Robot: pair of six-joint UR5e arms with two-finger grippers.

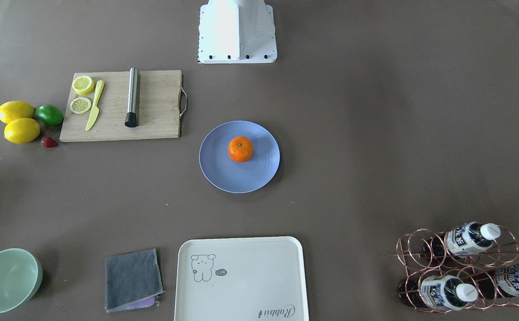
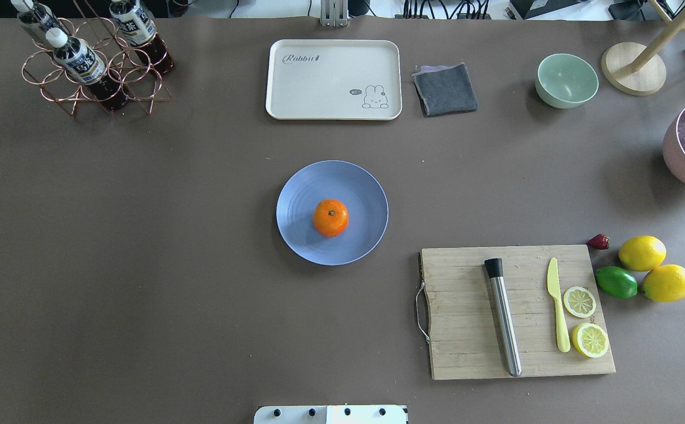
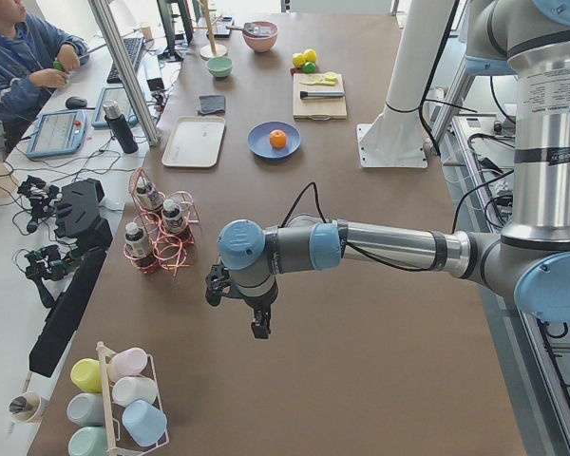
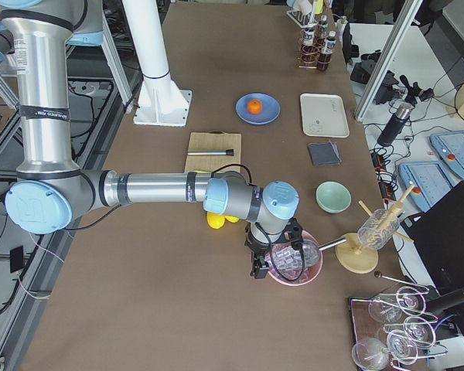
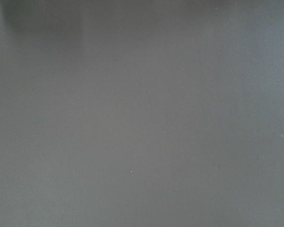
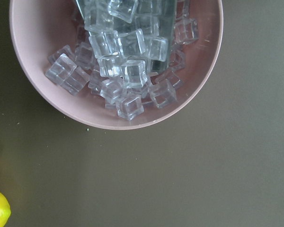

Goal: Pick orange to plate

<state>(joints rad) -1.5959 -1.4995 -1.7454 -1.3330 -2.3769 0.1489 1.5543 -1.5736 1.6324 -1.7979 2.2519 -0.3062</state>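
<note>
The orange (image 2: 331,218) sits stem dimple up near the middle of the blue plate (image 2: 301,194), which lies at the centre of the table (image 2: 142,265). No gripper touches either.

In the overhead view, taken from the plate:
- a cream tray (image 2: 333,112) lies at 12 o'clock
- a grey cloth (image 2: 444,89) lies at 1 o'clock
- a green bowl (image 2: 566,80) stands at 2 o'clock
- a wire rack with bottles (image 2: 92,70) stands at 10 o'clock
- a wooden board (image 2: 466,318) lies at 4 o'clock

On the board are a metal rod (image 2: 502,315), a yellow knife (image 2: 557,312) and two lemon halves (image 2: 579,301). At the board's 2 o'clock are two lemons (image 2: 642,252), a lime (image 2: 616,281) and a strawberry (image 2: 598,241).

The left gripper (image 3: 259,326) hangs pointing down over bare table, well apart from the plate, and its wrist camera shows only the table surface. The right gripper (image 4: 257,267) hangs at the rim of a pink bowl (image 6: 201,66) filled with ice cubes (image 6: 132,71), also well away from the plate. Both grippers show only in the side views, and their jaws are wide open
</note>
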